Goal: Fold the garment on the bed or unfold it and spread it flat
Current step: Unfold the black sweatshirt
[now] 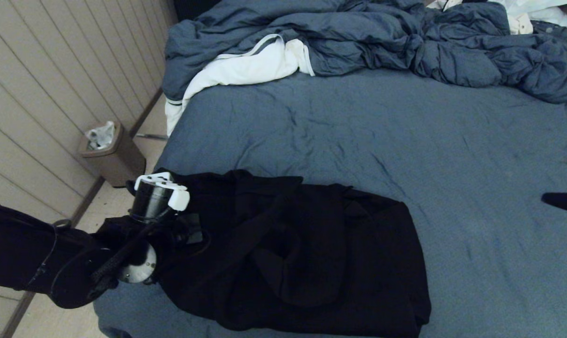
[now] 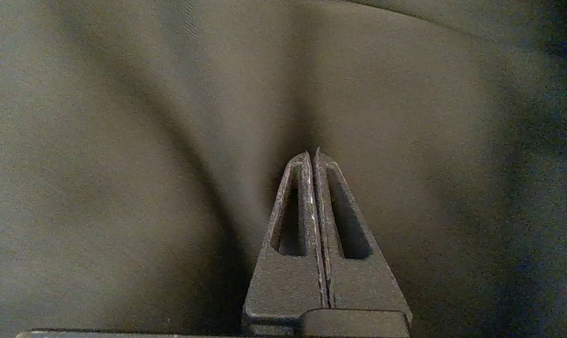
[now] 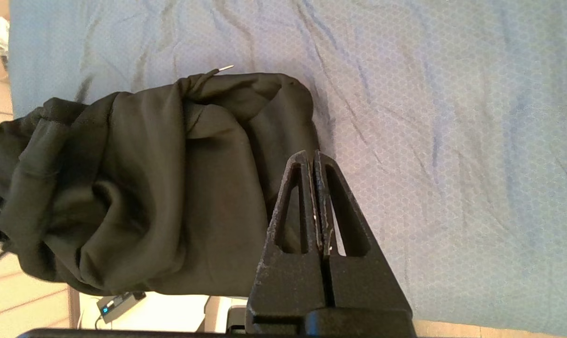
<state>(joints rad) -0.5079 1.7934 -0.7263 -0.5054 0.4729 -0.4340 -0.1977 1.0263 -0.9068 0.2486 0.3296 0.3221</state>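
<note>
The garment [image 1: 302, 253], a black hoodie, lies bunched on the near left part of the bed [image 1: 358, 131]. My left gripper [image 1: 192, 234] is down on the hoodie's left edge, hard to pick out against the black cloth. In the left wrist view the garment [image 2: 124, 141] fills the picture, and the left gripper [image 2: 311, 151] is shut with creases running into its tips, pinching the fabric. My right gripper [image 3: 312, 152] is shut and empty above the bed sheet [image 3: 452, 117], just beside the garment's [image 3: 171, 188] edge. It shows as a dark tip [image 1: 563, 203] at the right edge of the head view.
A rumpled blue-grey duvet [image 1: 382, 37] and a white cloth with grey stripes [image 1: 250, 65] lie across the far side of the bed. A trash bin [image 1: 112, 152] stands on the floor by the panelled wall [image 1: 39, 94], left of the bed.
</note>
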